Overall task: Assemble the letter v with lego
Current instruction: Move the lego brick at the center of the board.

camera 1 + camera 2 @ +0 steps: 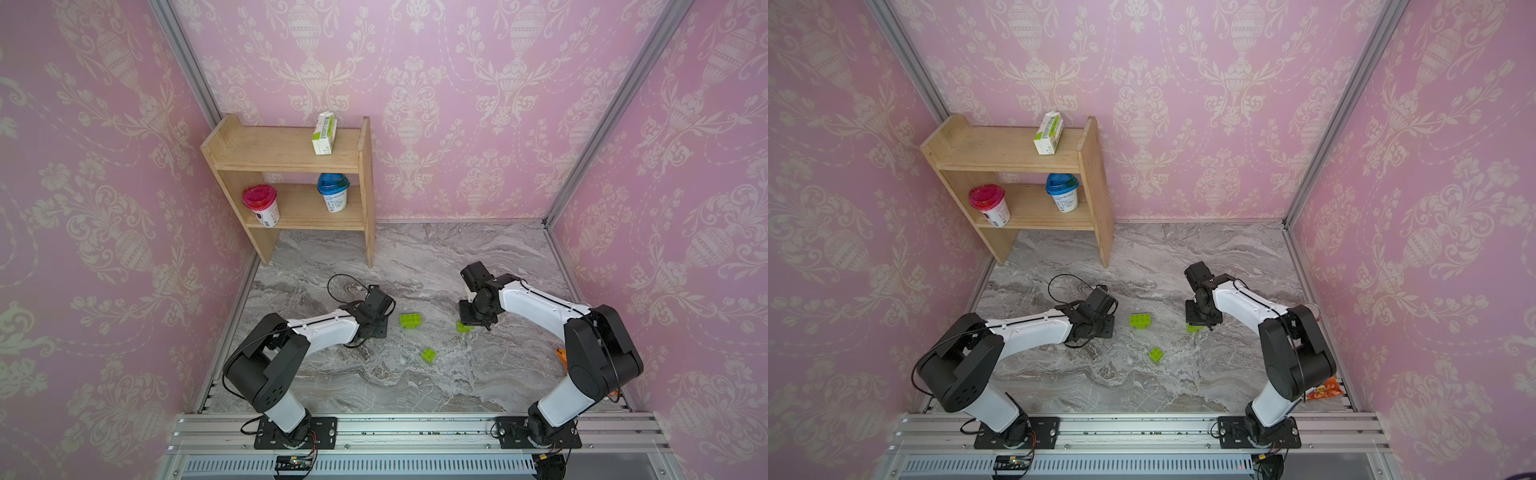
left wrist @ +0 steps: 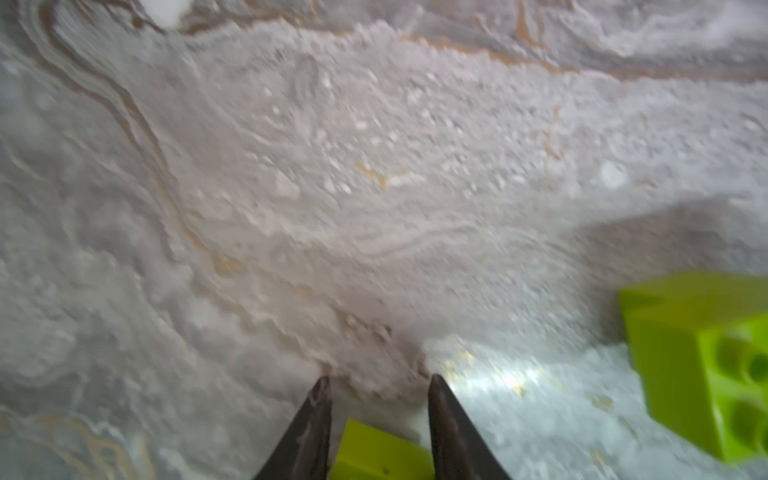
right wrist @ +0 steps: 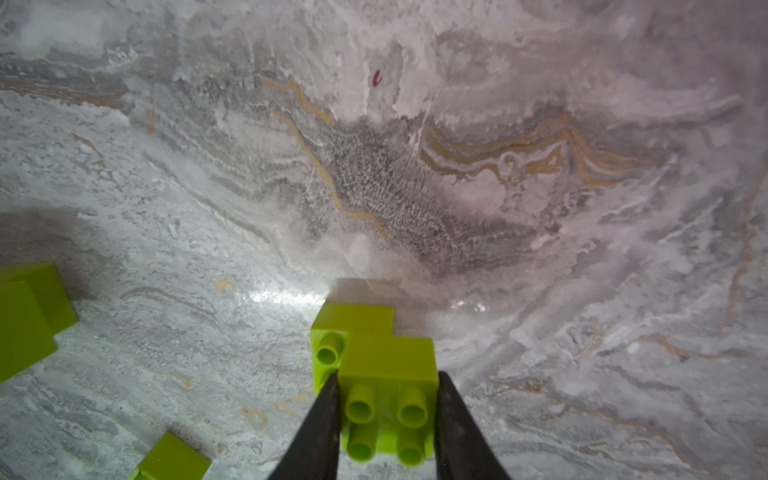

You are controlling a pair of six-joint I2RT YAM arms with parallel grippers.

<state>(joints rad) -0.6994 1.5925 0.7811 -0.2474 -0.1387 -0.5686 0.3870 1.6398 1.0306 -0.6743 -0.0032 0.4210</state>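
Two lime-green studded plastic bricks are joined as a stepped pair point(image 3: 386, 353), the upper one offset so a stud of the lower one shows. My reading: one arm of the V is begun; the apex and second arm are not yet built

Right gripper point(image 3: 388, 376): clamped on the upper brick of this pair, fingers against both its sides, low over the grey marbled worktop point(image 1: 415, 266), right of centre. Whether the pair touches the surface cannot be told

Left gripper point(image 2: 378, 380): straddles another lime-green square brick point(image 2: 374, 451), left of centre. The wrist view is blurred and the top views hide the fingers, so I cannot tell whether it grips

Between the arms, in both top views, lies a wider green lump point(image 1: 410, 321). It seems to lie flat, its studs showing in the left wrist view. It looks stepped, possibly two bricks joined; uncertain

Nearer the robot bases sits one loose square brick point(image 1: 429, 354), studs showing, well apart from the rest

Estimate: under halfway. All pieces are glossy, one colour, with no damage seen
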